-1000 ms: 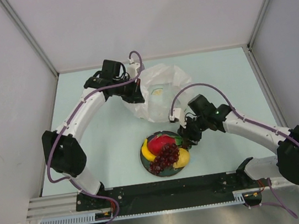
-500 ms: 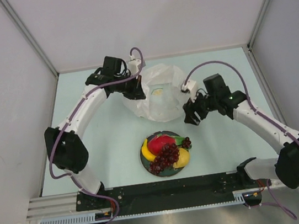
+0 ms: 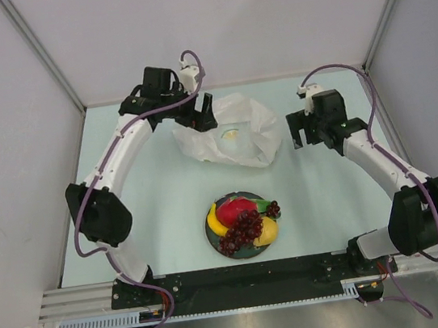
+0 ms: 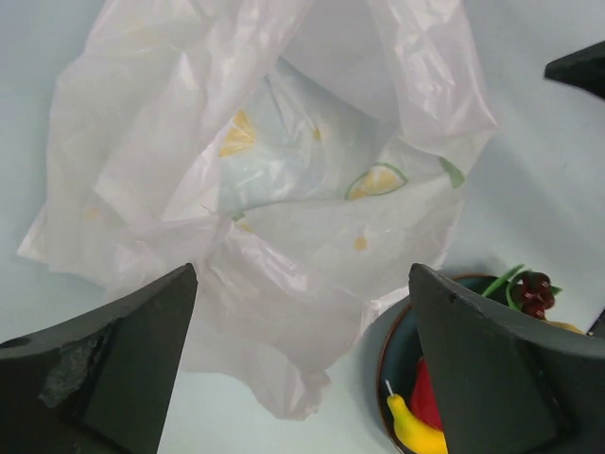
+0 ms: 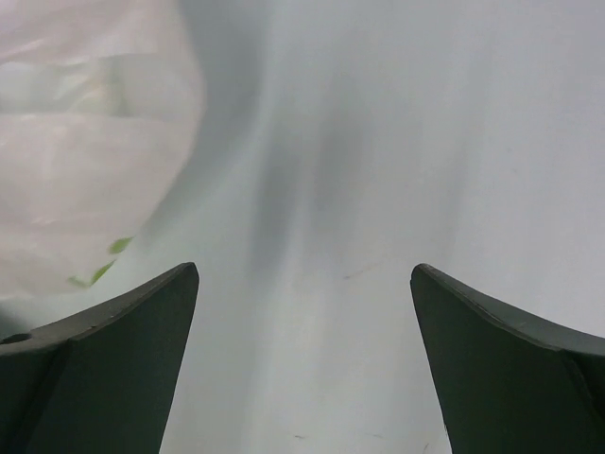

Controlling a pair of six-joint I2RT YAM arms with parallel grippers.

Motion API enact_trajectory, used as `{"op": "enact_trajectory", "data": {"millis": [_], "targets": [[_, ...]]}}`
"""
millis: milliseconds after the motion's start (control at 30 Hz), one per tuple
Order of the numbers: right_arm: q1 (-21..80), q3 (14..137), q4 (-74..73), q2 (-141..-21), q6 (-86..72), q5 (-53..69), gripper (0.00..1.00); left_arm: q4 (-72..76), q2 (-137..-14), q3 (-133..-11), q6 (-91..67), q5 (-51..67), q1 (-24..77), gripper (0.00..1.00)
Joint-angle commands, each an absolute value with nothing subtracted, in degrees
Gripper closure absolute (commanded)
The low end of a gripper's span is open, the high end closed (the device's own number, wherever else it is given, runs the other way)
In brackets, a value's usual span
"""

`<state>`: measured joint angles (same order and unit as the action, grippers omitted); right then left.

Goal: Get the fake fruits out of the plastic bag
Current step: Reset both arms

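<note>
The plastic bag (image 3: 235, 133) lies slumped on the table at the back, thin, white and wrinkled, with small yellow and green prints (image 4: 284, 208). My left gripper (image 3: 201, 117) hovers open over its left edge (image 4: 302, 284), and no plastic is between the fingers. The fake fruits sit on a round dark plate (image 3: 212, 236): banana (image 3: 215, 220), dragon fruit (image 3: 236, 209), grape bunch (image 3: 245, 230) and lemon (image 3: 268, 233). The left wrist view catches the banana (image 4: 416, 430) and some grapes (image 4: 534, 291). My right gripper (image 3: 304, 131) is open and empty, right of the bag (image 5: 304, 274).
White walls with metal posts enclose the pale table (image 3: 153, 214) on three sides. The arm bases and a black rail (image 3: 243, 279) line the near edge. The bag's edge (image 5: 85, 142) shows at the left of the right wrist view.
My left gripper opened and let go of the bag, which sagged flat. My right gripper left a small grape sprig on the plate, opened wide, and swung up to the back right.
</note>
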<state>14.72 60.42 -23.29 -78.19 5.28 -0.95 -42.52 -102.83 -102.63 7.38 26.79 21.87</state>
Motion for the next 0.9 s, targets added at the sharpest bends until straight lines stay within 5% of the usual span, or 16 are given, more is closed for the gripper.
{"op": "enact_trajectory", "data": {"millis": [0,200,367,533,867], "targets": [[10.5,64.4,-20.6,-78.8,-1.4,-5.7,0.0,-39.2,-98.7,-105.0,6.4,22.2,20.8,0.0],[9.1,64.4,-20.6,-78.4,-2.4,-6.0,0.0,-37.9,-94.6,-103.2,3.2,15.4,15.5,0.0],[8.9,64.7,-20.5,-78.5,-2.6,-5.5,0.0,-26.6,-84.7,-89.9,-1.5,-18.0,14.7,0.0],[9.0,64.9,-20.4,-78.9,-2.8,-4.0,0.0,-11.3,-76.1,-71.4,-0.4,-21.8,14.6,0.0],[8.9,66.4,-17.8,-81.9,-3.1,-1.5,0.0,-10.3,-79.1,-71.5,-3.2,-22.1,14.5,0.0]]}}
